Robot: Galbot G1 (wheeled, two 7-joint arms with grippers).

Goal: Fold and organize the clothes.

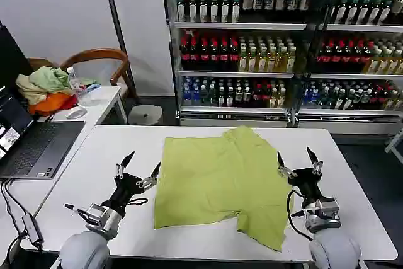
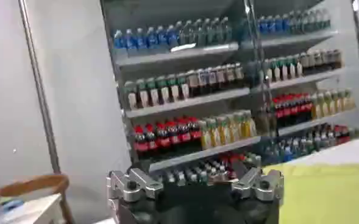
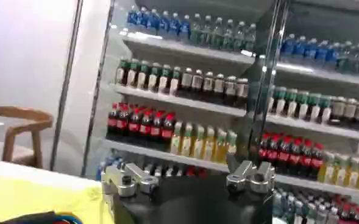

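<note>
The clothes, a lime yellow-green T-shirt (image 1: pixel 217 181), lie spread flat in the middle of the white table (image 1: pixel 352 200), one flap turned over near the far edge. My left gripper (image 1: pixel 144 160) hovers open just beside the shirt's left edge, fingers pointing up and away. My right gripper (image 1: pixel 295 154) stands open just off the shirt's right edge, also empty. An edge of the shirt (image 2: pixel 328 189) shows in the left wrist view, and a strip of the shirt (image 3: pixel 39 198) in the right wrist view.
A side table on the left holds an open laptop (image 1: pixel 31 146), a mouse (image 1: pixel 76 113), a water bottle (image 1: pixel 75 84) and a heap of garments (image 1: pixel 43 89). A wooden chair (image 1: pixel 101 60) and a stool (image 1: pixel 145 114) stand behind. Drink shelves (image 1: pixel 283 42) line the back.
</note>
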